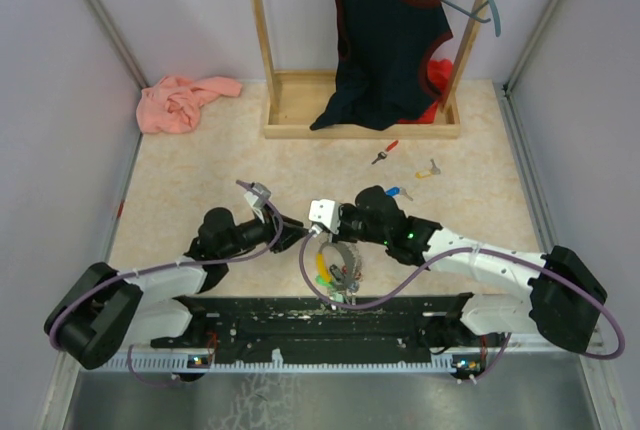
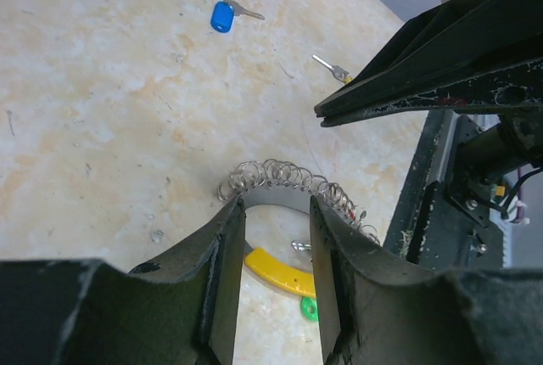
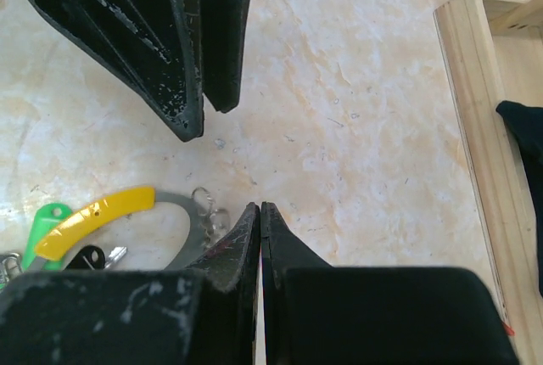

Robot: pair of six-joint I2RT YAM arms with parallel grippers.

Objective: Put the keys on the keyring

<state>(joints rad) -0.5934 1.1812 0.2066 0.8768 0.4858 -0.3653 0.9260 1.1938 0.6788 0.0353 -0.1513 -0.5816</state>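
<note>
Keyring (image 2: 288, 176), near edge: left gripper (image 2: 276, 204) slightly parted well above the table, off to its left, right gripper (image 3: 260, 208) closed, empty; any nudge likely skids it.

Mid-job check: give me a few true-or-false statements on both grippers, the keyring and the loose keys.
1. The right gripper is shut. True.
2. The blue key hangs on the keyring. False: it lies loose on the table, apart from the ring.
3. The left gripper is open. True.
4. The left gripper holds the red key. False: that key lies on the table near the wooden rack.
</note>
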